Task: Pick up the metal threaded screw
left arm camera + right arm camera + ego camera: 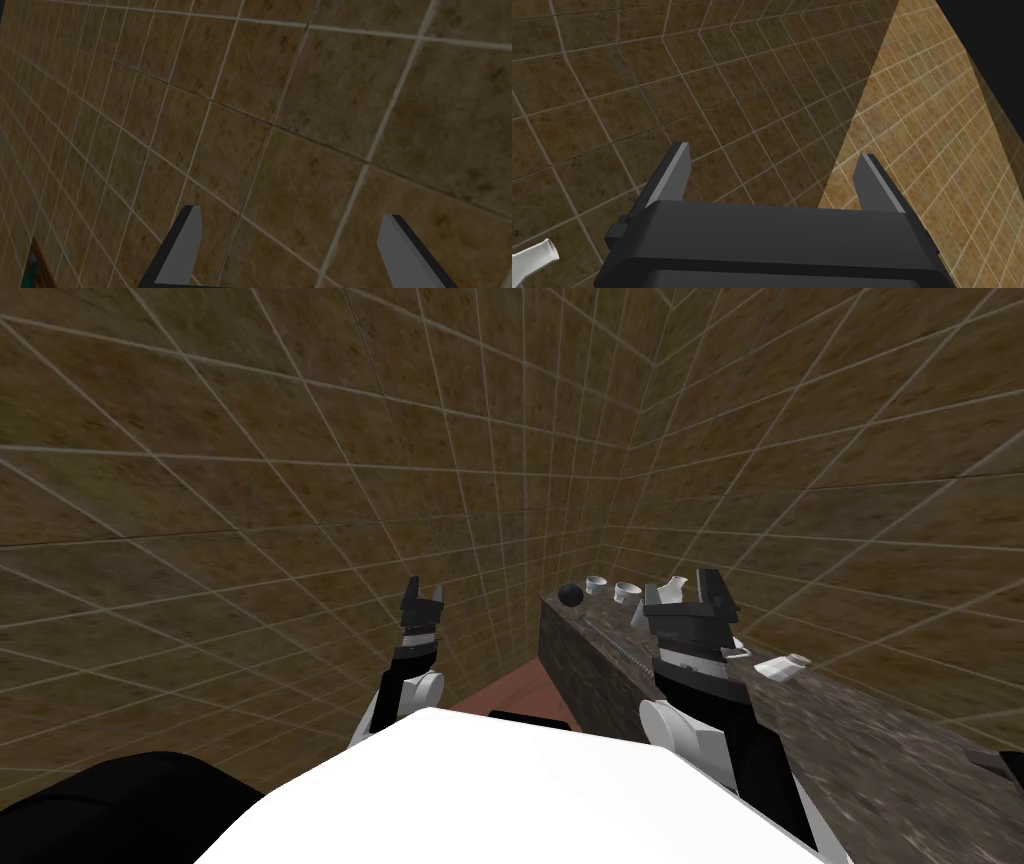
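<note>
The right hand (688,593) hangs over the tabletop (850,738), wide open and empty; the left hand (425,591), also wide open and empty, hangs off to the left of the counter.

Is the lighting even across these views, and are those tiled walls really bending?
Head view: dim, and the wide lens splays the grout lines of the tiled wall toward the corners. Left wrist view: evenly dim tiling. Right wrist view: a sharp shadow edge splits the wall, with brighter tiles beside a black area.

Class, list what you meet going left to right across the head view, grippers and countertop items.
left gripper, black ball, white cup, second white cup, right gripper, white bottle lying on the counter.
</note>
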`<state>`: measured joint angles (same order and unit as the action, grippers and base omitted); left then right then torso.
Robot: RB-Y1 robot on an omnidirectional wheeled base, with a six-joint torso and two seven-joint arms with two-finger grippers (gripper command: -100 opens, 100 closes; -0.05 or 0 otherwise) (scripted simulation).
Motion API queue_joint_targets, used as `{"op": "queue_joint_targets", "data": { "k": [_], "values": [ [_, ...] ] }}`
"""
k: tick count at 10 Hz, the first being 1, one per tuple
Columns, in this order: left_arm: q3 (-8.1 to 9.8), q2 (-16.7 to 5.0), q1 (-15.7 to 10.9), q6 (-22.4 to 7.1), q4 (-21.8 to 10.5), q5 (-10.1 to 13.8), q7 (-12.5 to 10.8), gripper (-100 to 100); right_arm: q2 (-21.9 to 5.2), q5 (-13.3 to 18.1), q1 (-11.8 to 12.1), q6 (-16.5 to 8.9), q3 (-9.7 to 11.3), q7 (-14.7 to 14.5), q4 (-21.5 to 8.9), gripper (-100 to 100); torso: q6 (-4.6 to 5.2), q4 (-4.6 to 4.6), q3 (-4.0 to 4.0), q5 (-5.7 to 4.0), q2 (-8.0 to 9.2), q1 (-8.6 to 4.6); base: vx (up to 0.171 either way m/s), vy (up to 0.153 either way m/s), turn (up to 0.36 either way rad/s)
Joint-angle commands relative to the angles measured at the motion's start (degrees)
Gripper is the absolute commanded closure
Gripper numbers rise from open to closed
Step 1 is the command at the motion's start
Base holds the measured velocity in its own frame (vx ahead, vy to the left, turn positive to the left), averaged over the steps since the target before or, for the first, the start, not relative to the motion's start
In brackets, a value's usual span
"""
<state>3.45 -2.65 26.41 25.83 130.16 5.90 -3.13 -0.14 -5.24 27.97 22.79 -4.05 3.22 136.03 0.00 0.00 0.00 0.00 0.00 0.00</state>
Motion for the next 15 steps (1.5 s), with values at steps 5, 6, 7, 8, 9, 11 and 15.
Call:
{"op": "queue_joint_targets", "data": {
  "k": [5,6,7,8,9,11,15],
  "values": [
    [-0.02,0.01,-0.02,0.0,0.0,0.0,0.0,0,-8.63,-0.42,1.3,1.81,-1.93,-5.74,-4.17,-100,-0.01,0.08,0.22,0.1,0.38,0.46,-0.081,0.095,0.084],
    [-0.02,0.01,-0.02,0.0,0.0,0.0,0.0,0,-10.35,-0.51,1.76,2.31,-2.5,-7.33,-5.54,-100,-0.02,0.09,0.24,0.12,0.42,0.52,-0.103,0.146,0.138],
    [-0.02,0.01,-0.02,0.0,0.0,0.0,0.0,0,-10.97,-0.51,1.76,2.31,-2.5,-7.33,-5.54,-100,-0.02,0.09,0.24,0.12,0.42,0.53,-0.061,0.084,0.026],
    [-0.01,0.01,-0.01,0.0,0.0,0.0,0.0,0,-13.25,-0.6,2.28,2.84,-3.09,-9.0,-7.06,-100,0.01,0.08,0.18,0.09,0.31,0.34,-0.043,0.061,0.09],
    [-0.01,0.01,-0.01,0.0,0.0,0.0,0.0,0,-15.14,-0.66,2.86,3.41,-3.67,-10.69,-8.7,-100,-0.01,0.06,0.14,0.06,0.23,0.22,-0.069,0.082,0.167],
    [-0.01,0.01,-0.01,0.0,0.0,0.0,0.0,0,-18.09,-0.69,3.52,4.01,-4.2,-12.39,-10.46,-100,-0.01,0.07,0.17,0.08,0.29,0.34,-0.061,0.099,0.114],
    [-0.01,0.01,-0.01,0.0,0.0,0.0,0.0,0,-23.39,-0.65,5.01,5.3,-5.16,-15.65,-14.46,-100,-0.01,0.03,0.08,0.06,0.13,0.25,-0.03,0.077,0.088]
  ]
}}
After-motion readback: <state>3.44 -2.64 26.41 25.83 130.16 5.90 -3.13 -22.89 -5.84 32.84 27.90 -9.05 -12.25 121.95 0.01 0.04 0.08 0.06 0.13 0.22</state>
